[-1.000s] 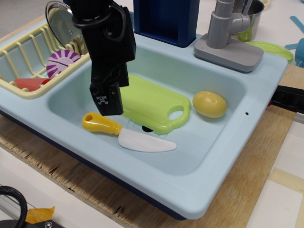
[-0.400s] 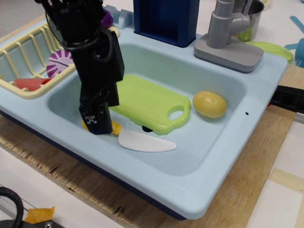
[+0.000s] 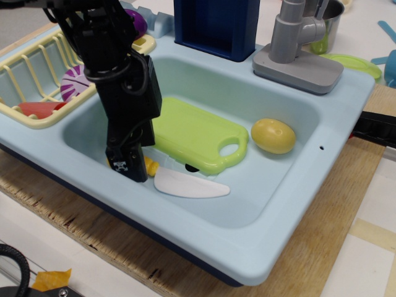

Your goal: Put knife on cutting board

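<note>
The knife lies on the floor of the light-blue sink (image 3: 291,204), in front of the cutting board. Its white blade (image 3: 189,184) points right. Only a sliver of its yellow handle (image 3: 150,166) shows past the gripper. The lime-green cutting board (image 3: 192,131) lies flat on the sink floor, its handle hole at the right end. My black gripper (image 3: 127,168) is lowered onto the knife's handle and covers most of it. The fingers are seen from behind, so their opening is hidden.
A yellow ball-like toy (image 3: 273,135) sits right of the board. A grey faucet (image 3: 296,43) and a dark blue box (image 3: 216,25) stand at the sink's back. A cream dish rack (image 3: 31,86) with toys is on the left.
The gripper has moved left and down from above the board's left end onto the knife's handle, now hiding it. The knife and board have not moved.
</note>
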